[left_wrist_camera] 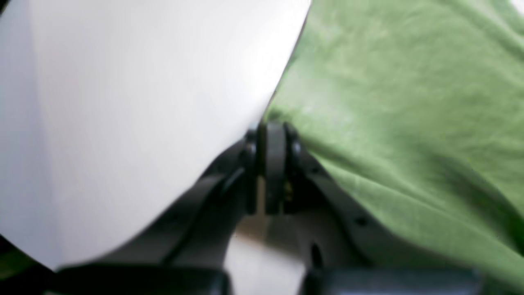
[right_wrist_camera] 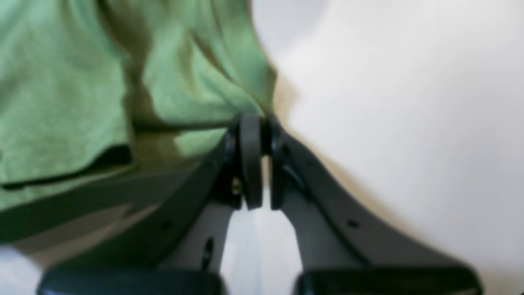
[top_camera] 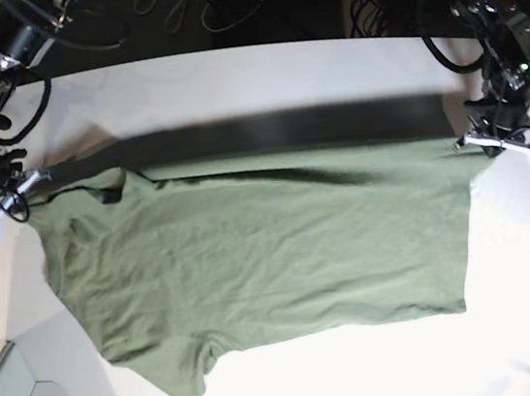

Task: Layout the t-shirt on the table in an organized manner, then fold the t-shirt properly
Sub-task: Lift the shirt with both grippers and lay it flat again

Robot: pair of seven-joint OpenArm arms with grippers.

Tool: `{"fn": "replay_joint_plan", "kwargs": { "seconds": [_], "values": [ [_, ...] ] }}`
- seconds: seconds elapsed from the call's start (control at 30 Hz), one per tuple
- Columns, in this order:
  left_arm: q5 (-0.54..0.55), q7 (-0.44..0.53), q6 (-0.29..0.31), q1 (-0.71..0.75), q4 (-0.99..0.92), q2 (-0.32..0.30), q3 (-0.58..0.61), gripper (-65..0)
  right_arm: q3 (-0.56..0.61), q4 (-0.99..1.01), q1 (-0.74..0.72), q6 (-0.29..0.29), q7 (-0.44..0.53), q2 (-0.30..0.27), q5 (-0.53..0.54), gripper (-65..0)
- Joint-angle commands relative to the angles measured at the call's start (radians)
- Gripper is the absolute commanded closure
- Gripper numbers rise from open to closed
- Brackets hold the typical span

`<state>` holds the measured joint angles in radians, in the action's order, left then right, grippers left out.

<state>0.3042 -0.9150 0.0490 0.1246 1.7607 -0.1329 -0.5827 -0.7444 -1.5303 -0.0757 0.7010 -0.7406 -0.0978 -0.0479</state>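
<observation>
shirt (top_camera: 253,258) hung stretched between my two claws over the table (top_camera: 258,72). left gripper (left_wrist_camera: 272,135) was pinched on its edge, cloth to its right; right gripper (right_wrist_camera: 256,127) likewise, cloth to its left. i judged: keep tension even, lower both together.

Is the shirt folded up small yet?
No, the shirt is stretched wide across the table, with one tool at each far corner.
</observation>
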Motion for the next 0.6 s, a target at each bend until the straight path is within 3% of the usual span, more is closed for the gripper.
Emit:
{"fn": "replay_joint_plan", "kwargs": {
  "seconds": [0.0, 0.3, 0.57],
  "values": [
    [-0.006, 0.009, -0.007, -0.023, 0.021, -0.015, -0.006, -0.1, 0.010, -0.028, -0.037, -0.003, 0.028, -0.016, 0.010, 0.0],
    [-0.006, -0.043, -0.007, -0.171, 0.018, -0.017, -0.004, -0.1, 0.179, -0.025, -0.203, -0.003, 0.020, -0.021, 0.006, 0.0],
    [-0.007, -0.043, -0.007, -0.151, 0.018, -0.017, -0.006, -0.1, 0.124, -0.045, -0.140, -0.003, -0.010, -0.023, 0.007, 0.0]
  ]
}}
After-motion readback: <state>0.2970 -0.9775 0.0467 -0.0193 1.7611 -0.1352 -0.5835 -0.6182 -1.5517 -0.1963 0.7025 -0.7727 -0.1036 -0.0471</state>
